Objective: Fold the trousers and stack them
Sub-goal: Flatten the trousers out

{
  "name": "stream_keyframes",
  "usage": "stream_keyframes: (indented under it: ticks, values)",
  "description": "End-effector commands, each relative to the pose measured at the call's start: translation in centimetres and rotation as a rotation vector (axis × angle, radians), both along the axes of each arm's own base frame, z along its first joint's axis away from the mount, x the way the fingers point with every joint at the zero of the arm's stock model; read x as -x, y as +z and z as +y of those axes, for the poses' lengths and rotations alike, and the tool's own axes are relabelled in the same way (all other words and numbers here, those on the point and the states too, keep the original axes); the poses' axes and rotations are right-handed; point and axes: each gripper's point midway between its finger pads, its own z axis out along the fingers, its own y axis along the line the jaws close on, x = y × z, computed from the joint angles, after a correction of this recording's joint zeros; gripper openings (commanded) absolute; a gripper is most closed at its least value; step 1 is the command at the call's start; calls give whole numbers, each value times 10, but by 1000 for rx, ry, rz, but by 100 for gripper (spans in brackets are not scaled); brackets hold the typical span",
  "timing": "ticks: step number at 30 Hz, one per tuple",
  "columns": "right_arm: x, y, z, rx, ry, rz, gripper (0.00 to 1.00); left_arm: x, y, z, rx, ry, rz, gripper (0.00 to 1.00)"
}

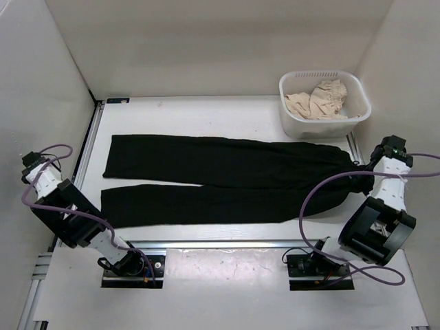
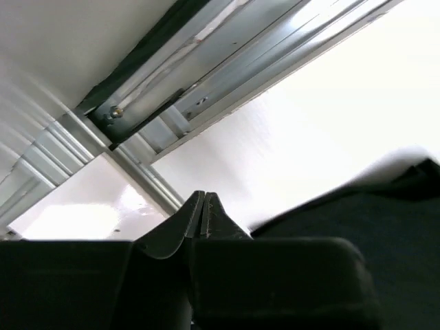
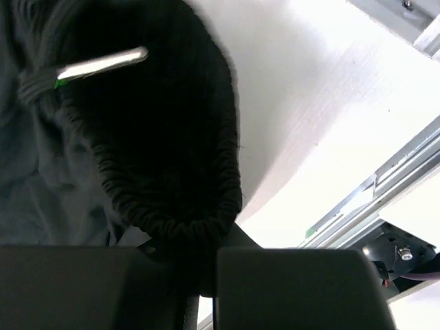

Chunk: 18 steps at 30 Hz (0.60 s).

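Lying flat across the white surface (image 1: 227, 117), the trousers (image 1: 220, 180) stretch nearly from side to side; the waistband is at the right, and both legs run left side by side, with a narrow gap between them that widens towards the cuffs; the right tool (image 1: 368, 167) sits at the waistband, and the right wrist view shows the gathered elastic band pinched at its fingers; the left tool (image 2: 204, 196) has its fingers pressed together on nothing, near the left edge of the surface by the cuffs, black cloth showing just to its right; a white basket (image 1: 357, 118) holding a beige cloth (image 1: 320, 103) stands at the far right corner, beyond the waistband.
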Motion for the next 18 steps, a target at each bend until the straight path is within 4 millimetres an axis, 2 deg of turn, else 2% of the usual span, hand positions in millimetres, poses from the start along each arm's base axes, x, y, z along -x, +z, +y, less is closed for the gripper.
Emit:
stream_keyframes:
  ticks: [1,2,3,4,7,8,9,11,13,15,16,17,18]
  values:
    - [37,-22,16,-79,-32,126,0,26,-1,2,-23,41,109,14]
    - [40,-27,18,-94,-39,114,0,35,-13,-6,7,41,148,14]
    - [52,-41,26,-132,-47,147,0,38,-16,-9,16,40,157,14]
    - [56,-45,28,-142,-55,144,0,37,-20,-14,48,34,156,14]
    - [69,-61,31,-146,-68,182,2,31,-31,-49,209,-20,144,31]
    - [68,-64,28,-138,-69,191,5,16,-31,-63,262,-60,99,37]
    - [69,-67,29,-138,-70,191,7,10,-31,-69,281,-81,82,46]
    - [71,-73,23,-132,-85,218,12,3,-35,-85,313,-132,81,58]
    - [74,-78,17,-130,-110,235,12,6,-46,-97,339,-157,114,67]
    - [75,-80,18,-137,-110,246,14,15,-62,-102,335,-170,163,70]
    - [72,-78,16,-132,-110,238,17,17,-66,-101,314,-178,179,72]
    - [73,-79,16,-137,-110,246,35,22,-72,-99,302,-175,205,75]
    - [73,-79,16,-136,-101,247,47,33,-78,-96,276,-170,255,77]
